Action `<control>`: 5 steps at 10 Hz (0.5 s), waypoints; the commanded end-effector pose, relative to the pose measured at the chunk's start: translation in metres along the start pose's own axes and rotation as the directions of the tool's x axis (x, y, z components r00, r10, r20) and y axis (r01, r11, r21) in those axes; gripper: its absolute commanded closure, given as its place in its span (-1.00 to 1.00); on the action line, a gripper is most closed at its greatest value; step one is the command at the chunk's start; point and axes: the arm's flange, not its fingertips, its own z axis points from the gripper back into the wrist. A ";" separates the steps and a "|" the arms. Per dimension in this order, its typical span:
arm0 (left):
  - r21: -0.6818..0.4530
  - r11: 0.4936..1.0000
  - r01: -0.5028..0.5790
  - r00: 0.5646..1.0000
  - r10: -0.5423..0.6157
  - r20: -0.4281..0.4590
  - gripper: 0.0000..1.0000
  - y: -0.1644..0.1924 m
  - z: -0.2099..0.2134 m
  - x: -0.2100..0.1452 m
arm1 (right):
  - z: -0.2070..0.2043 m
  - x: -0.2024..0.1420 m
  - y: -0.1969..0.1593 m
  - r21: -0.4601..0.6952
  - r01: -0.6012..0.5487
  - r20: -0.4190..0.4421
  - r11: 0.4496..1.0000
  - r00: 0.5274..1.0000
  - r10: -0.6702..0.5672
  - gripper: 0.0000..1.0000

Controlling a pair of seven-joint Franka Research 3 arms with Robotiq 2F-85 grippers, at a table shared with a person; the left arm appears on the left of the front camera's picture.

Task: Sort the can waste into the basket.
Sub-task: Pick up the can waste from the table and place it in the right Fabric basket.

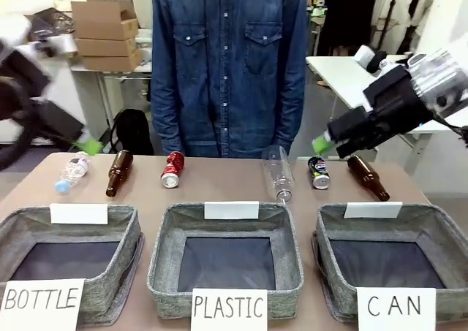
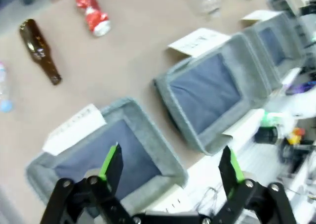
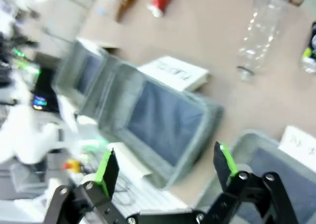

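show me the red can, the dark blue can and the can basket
red can (image 1: 172, 170), front view, middle of its body
dark blue can (image 1: 319, 172), front view, middle of its body
basket signed CAN (image 1: 428, 229), front view, grey fabric of its far rim

A brown bottle (image 1: 118, 172) lies near a small clear bottle (image 1: 72, 172) on the table (image 1: 227, 188).

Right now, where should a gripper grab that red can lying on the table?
Probably the middle of the red can, from above: it lies on its side, silver end toward the camera, with bare table on both sides.
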 end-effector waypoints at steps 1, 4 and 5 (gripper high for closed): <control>-0.423 0.856 -0.298 0.930 0.361 0.075 -1.00 0.065 0.029 -0.047 | 0.051 -0.041 -0.028 0.283 0.183 0.185 0.941 0.953 -0.241 -1.00; -0.683 0.630 -0.369 0.640 0.705 0.305 -1.00 0.122 0.045 -0.121 | 0.114 -0.089 -0.057 0.326 0.204 0.448 0.923 0.827 -0.341 -1.00; -0.724 0.606 -0.330 0.512 0.759 0.401 -1.00 0.122 0.050 -0.124 | 0.118 -0.098 -0.062 0.285 0.252 0.479 0.925 0.798 -0.365 -1.00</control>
